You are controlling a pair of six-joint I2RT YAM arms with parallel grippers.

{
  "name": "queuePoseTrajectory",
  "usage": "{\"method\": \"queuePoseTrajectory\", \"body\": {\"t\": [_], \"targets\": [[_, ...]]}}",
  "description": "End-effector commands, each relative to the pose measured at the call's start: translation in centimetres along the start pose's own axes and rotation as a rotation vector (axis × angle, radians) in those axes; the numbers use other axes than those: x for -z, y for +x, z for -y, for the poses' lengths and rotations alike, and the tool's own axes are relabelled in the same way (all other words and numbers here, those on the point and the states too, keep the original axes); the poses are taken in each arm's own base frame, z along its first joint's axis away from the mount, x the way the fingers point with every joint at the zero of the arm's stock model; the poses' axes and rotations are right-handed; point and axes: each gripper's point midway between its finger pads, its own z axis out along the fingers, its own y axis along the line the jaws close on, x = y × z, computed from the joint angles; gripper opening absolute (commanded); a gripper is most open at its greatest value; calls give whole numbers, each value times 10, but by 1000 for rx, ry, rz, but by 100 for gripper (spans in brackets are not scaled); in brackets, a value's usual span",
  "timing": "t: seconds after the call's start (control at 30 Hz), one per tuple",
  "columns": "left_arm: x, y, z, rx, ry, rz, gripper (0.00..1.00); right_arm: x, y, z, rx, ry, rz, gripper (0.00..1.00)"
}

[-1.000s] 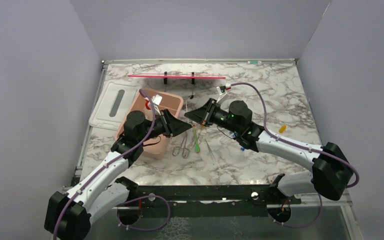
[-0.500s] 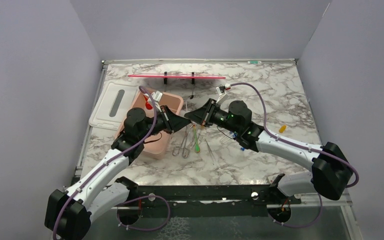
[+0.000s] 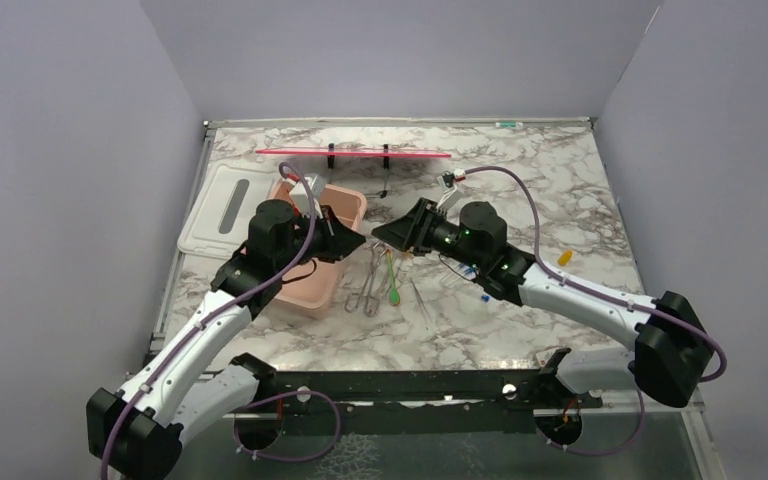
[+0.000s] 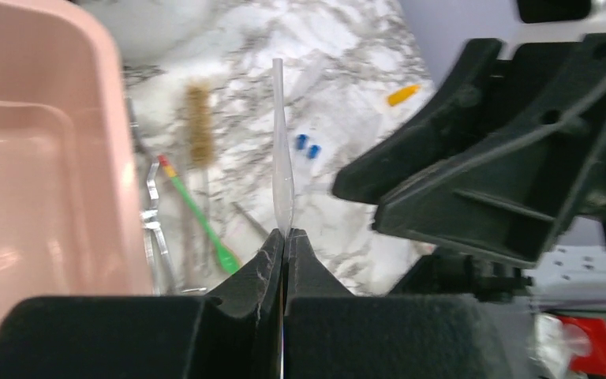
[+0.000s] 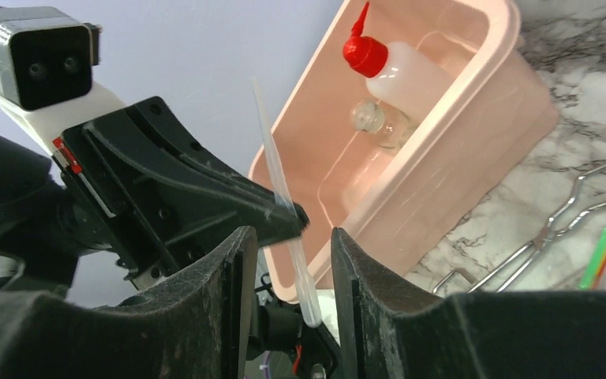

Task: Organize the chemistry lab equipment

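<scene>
1. Pipette (image 4: 282,158) is sticking out of my left gripper (image 4: 284,234), which is clamping it in the air just beside the pink tub (image 5: 458,142).
2. My right gripper (image 5: 290,237) is hanging with its fingers apart, just clear of the pipette.
3. I'm reading this as a handover; next, I'm thinking, the left arm needs to carry the pipette over the tub and release it.

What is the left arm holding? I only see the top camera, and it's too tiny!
Observer: A thin clear pipette, pinched at one end by the shut left gripper.
Operator: Is the other arm grabbing it too?
Observer: Not any more. The right gripper is open, with the pipette just clear of its fingers.
Operator: What's inside the pink tub?
Observer: A squeeze bottle with a red nozzle and a round glass vial.
</scene>
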Motion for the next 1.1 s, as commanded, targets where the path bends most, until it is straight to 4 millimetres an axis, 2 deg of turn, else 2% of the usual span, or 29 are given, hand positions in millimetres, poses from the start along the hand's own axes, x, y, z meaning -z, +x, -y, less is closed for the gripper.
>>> {"method": "queuePoseTrajectory", "body": {"t": [0.0, 0.17, 0.4, 0.5, 0.6, 0.7, 0.83, 0.93, 1.07], "targets": [[26, -7, -43, -152, -299, -44, 0, 15, -22, 4, 63, 89, 89, 44], [42, -10, -82, -216, -553, -141, 2, 29, -25, 25, 94, 185, 128, 45], [33, 12, -131, -256, -736, -308, 5, 45, -10, 58, 109, 301, 106, 45], [34, 15, -153, -295, -830, -360, 5, 50, -2, 69, 107, 327, 92, 45], [29, 21, -166, -325, -863, -422, 5, 54, 3, 76, 106, 347, 81, 45], [21, 29, -172, -324, -859, -472, 10, 57, 5, 83, 109, 375, 79, 45], [17, 30, -174, -313, -865, -479, 26, 58, 6, 93, 127, 415, 79, 45], [13, 20, -163, -299, -831, -427, 33, 59, 7, 103, 148, 458, 70, 45], [6, 6, -140, -275, -741, -366, 37, 58, 15, 119, 173, 509, 34, 45]]}}
